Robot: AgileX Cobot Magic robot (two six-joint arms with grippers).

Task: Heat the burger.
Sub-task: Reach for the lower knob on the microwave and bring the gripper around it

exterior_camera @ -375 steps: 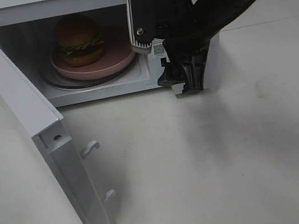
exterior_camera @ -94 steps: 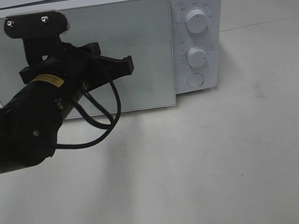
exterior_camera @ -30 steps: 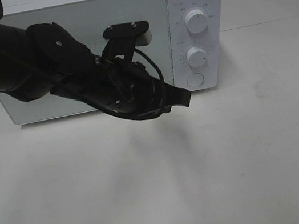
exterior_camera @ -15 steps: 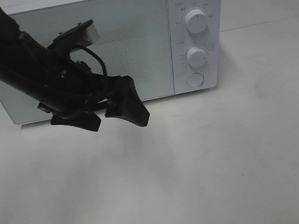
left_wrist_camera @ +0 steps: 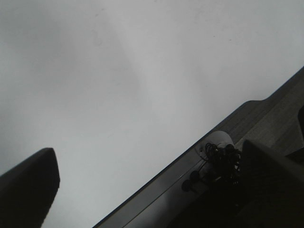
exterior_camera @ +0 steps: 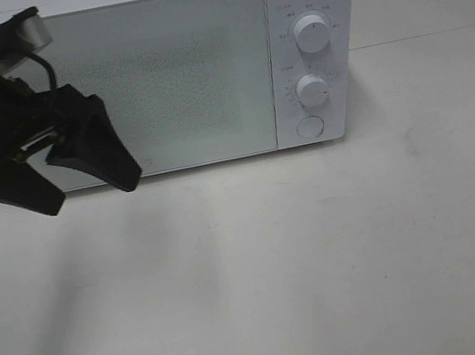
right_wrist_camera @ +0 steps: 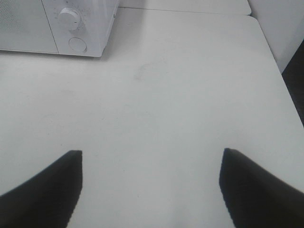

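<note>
Top centre, high view: burger, not visible in any view. The only enclosure in sight is the microwave (exterior_camera: 153,64), whose door (exterior_camera: 174,78) is shut flush and whose speckled window shows nothing behind it.

Right of the door: control panel with upper dial (exterior_camera: 311,33), lower dial (exterior_camera: 312,90) and a round button (exterior_camera: 309,126) beneath them, all white.

Under and around the microwave: white worktop (exterior_camera: 326,263), bare across the lower frame apart from faint smudges and the arm's shadow.

Left edge, high view: left tool (exterior_camera: 88,193), black, in front of the door's left end. Its two fingers (exterior_camera: 95,152) are spread wide and point down towards the worktop. Nothing lies between them and they touch nothing.

Right wrist view: right tool (right_wrist_camera: 151,153), two dark fingers at the lower corners, spread wide over bare worktop and gripping nothing. The microwave's panel corner sits at upper left of that view, well apart from the tool.
</note>
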